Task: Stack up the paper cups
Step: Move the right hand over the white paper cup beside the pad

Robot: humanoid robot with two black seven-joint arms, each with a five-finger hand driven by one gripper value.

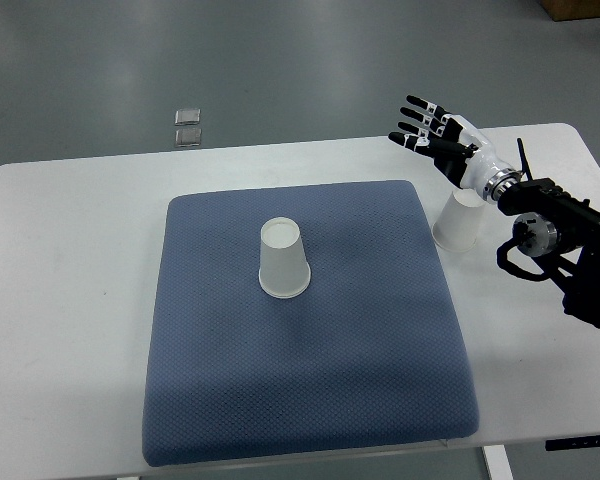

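Observation:
A white paper cup [283,260] stands upside down near the middle of the blue mat [310,380]. A second white paper cup [458,222] stands upside down on the white table just off the mat's right edge, partly hidden behind my right forearm. My right hand [427,128] hovers above the table's far edge, up and to the left of that second cup, with its fingers spread and nothing in them. The left arm does not show.
The white table [60,300] carries the mat, with bare surface to the left and right. Two small grey squares [188,127] lie on the floor beyond the far edge. My right arm's black joints [570,250] hang over the table's right side.

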